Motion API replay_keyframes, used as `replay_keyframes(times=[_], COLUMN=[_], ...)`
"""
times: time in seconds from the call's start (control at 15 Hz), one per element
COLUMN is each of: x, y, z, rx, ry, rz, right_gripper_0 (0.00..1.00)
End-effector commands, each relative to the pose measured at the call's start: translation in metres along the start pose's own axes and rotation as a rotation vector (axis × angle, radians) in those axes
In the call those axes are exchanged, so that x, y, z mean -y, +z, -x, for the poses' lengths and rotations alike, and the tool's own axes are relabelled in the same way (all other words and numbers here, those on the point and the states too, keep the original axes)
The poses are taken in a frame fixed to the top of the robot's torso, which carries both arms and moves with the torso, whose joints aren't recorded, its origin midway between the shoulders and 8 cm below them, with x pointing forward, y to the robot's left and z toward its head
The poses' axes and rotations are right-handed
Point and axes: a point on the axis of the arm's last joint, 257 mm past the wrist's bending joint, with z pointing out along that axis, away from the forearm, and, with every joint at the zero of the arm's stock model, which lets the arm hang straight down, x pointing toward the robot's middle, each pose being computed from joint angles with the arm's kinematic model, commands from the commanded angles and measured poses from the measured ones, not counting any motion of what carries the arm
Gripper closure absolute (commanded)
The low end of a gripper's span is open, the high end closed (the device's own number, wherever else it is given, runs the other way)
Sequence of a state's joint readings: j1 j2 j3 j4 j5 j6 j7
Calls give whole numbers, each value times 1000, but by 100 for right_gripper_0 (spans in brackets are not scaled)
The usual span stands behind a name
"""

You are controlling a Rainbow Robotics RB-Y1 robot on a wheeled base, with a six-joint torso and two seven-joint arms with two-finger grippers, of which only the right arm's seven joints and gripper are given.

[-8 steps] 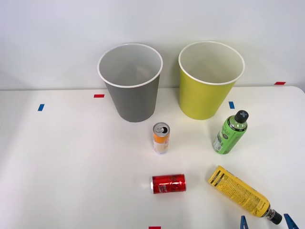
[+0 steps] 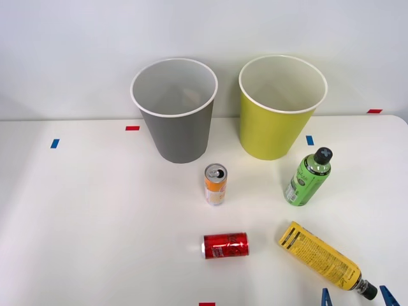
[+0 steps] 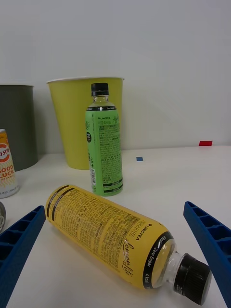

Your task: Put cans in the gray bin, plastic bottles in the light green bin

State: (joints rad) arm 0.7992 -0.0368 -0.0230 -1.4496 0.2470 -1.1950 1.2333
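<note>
On the white table, the gray bin [image 2: 174, 108] [image 3: 17, 122] and the light green bin [image 2: 280, 105] [image 3: 79, 118] stand side by side at the back. An orange-and-white can [image 2: 215, 184] [image 3: 6, 163] stands upright in front of the gray bin. Nearer me a red can [image 2: 225, 245] lies on its side. A green plastic bottle [image 2: 308, 178] [image 3: 105, 142] stands upright right of the orange can. A yellow bottle [image 2: 322, 258] [image 3: 115, 236] lies on its side, its black cap toward my right gripper [image 2: 358, 298] [image 3: 120, 255], which is open with its fingers on either side of the cap end.
Small red and blue tape marks dot the table [image 2: 95, 210], among them a red mark [image 2: 132, 128], a blue mark [image 2: 55, 143] and a red mark at the front edge [image 2: 206, 304]. A plain wall rises behind the bins.
</note>
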Motion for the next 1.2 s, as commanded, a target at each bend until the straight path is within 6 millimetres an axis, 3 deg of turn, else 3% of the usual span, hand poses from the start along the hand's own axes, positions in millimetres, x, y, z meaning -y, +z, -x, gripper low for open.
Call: replay_keyframes(times=[0.07, 1.2], x=[0, 0], y=[0, 0], z=[0, 0], rx=[0, 0], ry=[0, 0], rz=[0, 0], right_gripper_0=[0, 0])
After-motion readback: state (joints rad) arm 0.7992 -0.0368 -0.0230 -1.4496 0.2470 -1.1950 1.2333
